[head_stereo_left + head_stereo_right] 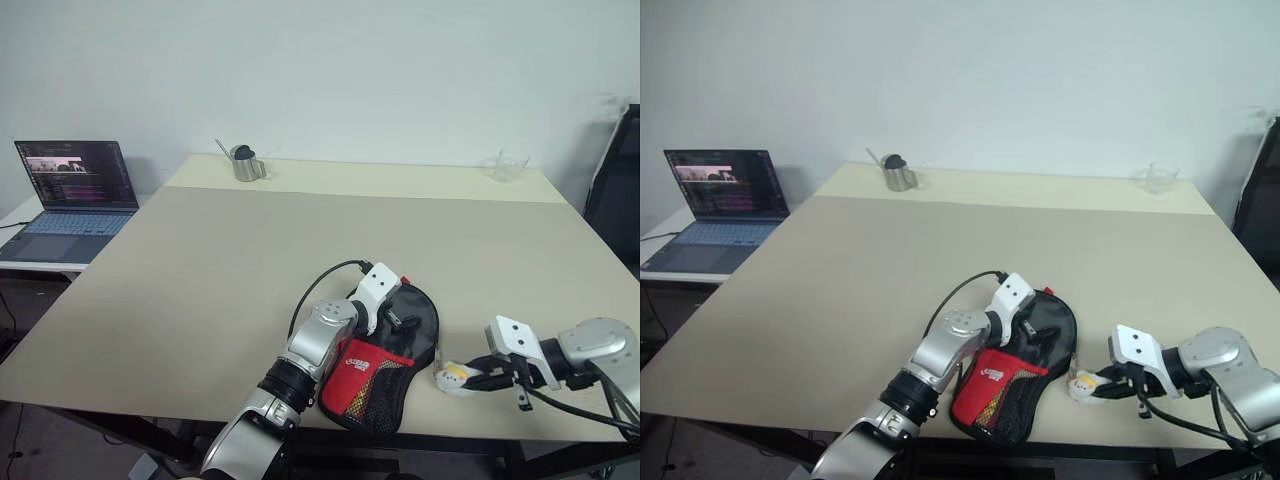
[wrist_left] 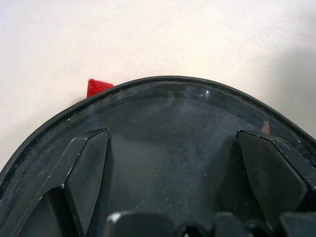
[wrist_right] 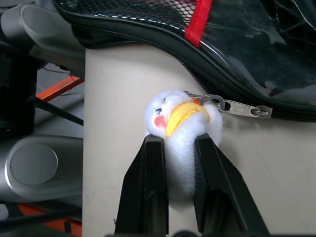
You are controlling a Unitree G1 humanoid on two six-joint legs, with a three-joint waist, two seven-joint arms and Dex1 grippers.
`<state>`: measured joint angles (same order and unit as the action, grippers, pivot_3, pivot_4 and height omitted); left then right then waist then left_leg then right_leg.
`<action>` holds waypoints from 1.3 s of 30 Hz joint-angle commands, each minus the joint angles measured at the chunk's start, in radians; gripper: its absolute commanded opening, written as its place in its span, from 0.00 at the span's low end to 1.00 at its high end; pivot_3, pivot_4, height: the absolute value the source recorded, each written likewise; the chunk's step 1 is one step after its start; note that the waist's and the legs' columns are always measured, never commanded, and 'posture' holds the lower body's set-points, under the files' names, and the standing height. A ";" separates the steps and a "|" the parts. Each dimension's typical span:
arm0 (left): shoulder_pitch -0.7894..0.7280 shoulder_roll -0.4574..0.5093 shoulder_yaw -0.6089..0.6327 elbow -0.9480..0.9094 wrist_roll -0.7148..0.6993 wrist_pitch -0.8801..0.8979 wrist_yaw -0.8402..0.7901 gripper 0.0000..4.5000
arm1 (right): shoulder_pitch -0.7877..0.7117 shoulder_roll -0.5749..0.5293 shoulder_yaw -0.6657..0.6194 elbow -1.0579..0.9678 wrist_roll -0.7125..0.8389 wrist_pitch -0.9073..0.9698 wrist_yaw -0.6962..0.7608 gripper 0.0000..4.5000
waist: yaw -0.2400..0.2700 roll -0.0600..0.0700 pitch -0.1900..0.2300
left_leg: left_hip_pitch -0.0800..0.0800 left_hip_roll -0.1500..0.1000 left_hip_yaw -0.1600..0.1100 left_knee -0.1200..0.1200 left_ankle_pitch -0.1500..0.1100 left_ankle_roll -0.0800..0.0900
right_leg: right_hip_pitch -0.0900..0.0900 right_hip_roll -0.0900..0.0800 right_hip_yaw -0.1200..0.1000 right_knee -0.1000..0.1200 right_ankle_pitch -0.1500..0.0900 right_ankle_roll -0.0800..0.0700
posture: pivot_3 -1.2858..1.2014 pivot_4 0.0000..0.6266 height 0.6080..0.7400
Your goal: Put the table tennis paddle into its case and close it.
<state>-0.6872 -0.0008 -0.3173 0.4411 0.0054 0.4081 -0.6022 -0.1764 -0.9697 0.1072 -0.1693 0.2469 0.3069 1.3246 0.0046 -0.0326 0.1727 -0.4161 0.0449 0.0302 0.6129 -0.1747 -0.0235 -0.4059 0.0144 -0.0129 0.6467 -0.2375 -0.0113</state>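
Case (image 1: 385,370): under my spread-fingered left gripper (image 2: 173,163), pressed flat on it. Charm (image 3: 180,123): pinched between my right gripper's (image 3: 175,163) fingers, beside the case's edge.

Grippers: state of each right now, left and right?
Left gripper: open, fingers spread on the case, gripping nothing.
Right gripper: closed on the charm by the case's zip.
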 commanded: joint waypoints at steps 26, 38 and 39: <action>0.013 0.007 -0.011 0.047 0.014 0.025 -0.001 1.00 | -0.029 -0.012 0.013 -0.031 0.020 0.071 0.002 0.41 | -0.002 0.000 0.000 | 0.000 0.000 0.000 0.000 0.000 0.000 | 0.000 0.000 0.000 0.001 0.000 0.000 | 0.52 0.24 1.00; -0.027 0.090 0.045 -0.045 -0.055 -0.081 -0.123 1.00 | -0.163 -0.018 -0.080 0.100 0.073 0.062 0.017 0.56 | -0.007 0.000 0.001 | 0.000 0.001 0.001 0.000 0.000 0.000 | -0.001 0.000 0.001 0.001 0.000 0.000 | 0.52 0.24 1.00; -0.031 0.100 0.048 -0.053 -0.062 -0.076 -0.137 1.00 | -0.171 -0.017 -0.084 0.106 0.077 0.062 0.018 0.56 | -0.007 0.000 0.001 | -0.001 0.001 0.001 -0.001 0.000 0.000 | -0.001 0.001 0.001 0.001 0.000 0.000 | 0.52 0.24 1.00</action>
<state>-0.6936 0.0923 -0.2918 0.4372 -0.0362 0.3384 -0.7101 -0.3206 -0.9745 0.0682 -0.0589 0.2975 0.3829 1.3328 -0.0028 -0.0328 0.1732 -0.4166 0.0459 0.0312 0.6120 -0.1747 -0.0235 -0.4074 0.0152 -0.0116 0.6478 -0.2374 -0.0115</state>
